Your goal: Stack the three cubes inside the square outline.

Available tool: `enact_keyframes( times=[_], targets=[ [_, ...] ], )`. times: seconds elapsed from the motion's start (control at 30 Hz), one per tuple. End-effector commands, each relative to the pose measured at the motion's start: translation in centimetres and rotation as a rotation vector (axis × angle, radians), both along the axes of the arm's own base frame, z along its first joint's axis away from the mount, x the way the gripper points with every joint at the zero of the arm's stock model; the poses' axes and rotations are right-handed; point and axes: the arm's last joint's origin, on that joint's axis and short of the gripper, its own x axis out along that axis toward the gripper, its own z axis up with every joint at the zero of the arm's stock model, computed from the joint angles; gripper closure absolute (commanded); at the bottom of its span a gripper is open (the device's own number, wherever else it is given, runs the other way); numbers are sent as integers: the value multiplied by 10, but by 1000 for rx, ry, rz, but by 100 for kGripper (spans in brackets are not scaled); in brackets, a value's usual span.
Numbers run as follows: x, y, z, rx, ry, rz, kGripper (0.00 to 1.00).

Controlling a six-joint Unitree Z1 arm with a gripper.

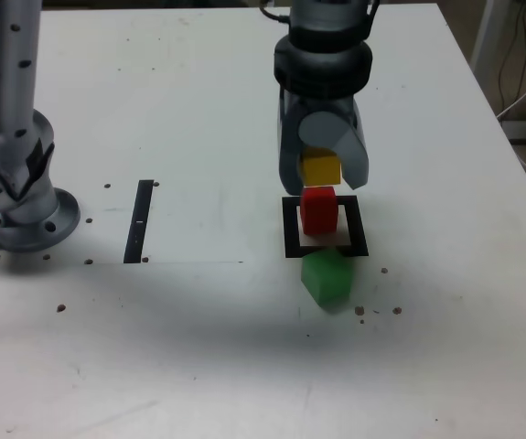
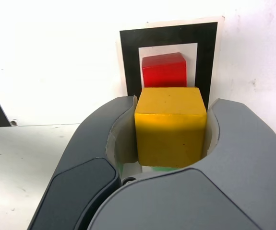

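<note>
yellow cube [image 2: 170,125] in gripper [image 1: 322,160] — above red cube [image 1: 318,208]

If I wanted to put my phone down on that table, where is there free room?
Bare room: the near table in front of the green cube, and between the black strip and the square outline. Crowded: the outline, with the red cube and the end effector holding the yellow cube above.

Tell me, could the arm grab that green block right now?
Probably not yet. The gripper has its jaws shut on the yellow cube, above the red cube in the square outline. The green cube lies uncovered just outside the outline, reachable once the yellow one is released.
</note>
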Motion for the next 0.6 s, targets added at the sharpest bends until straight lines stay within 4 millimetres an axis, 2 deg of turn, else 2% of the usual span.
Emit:
enact_keyframes(
  times=[0.0, 0.27, 0.57],
  targets=[
    [4, 0, -6, -3, 4, 0, 72],
    [7, 4, -20, 17, 29, 7, 72],
    [9, 6, -26, 23, 26, 12, 72]
  ],
)
